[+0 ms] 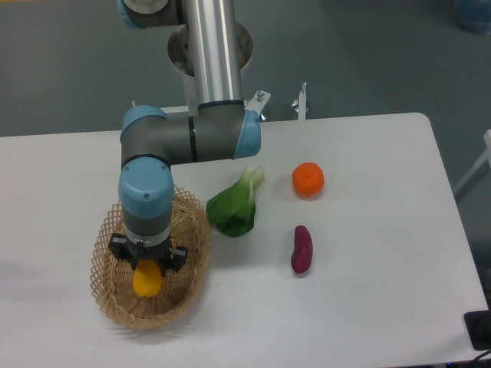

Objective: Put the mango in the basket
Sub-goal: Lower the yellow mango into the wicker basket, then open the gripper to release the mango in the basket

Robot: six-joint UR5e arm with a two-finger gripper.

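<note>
my gripper (pixel 148 270) is down inside the basket (pixel 192 230), fingers clamped on the mango (pixel 147 280).

On my white table (pixel 368 307) I see a leafy green bok choy (pixel 235 205) lying near the middle. To its right sits a round orange fruit (pixel 308 179), and below that, apart from it, a purple oblong eggplant (pixel 301 249).

Lab: robot arm (pixel 211 69), white table (pixel 368 307).
</note>
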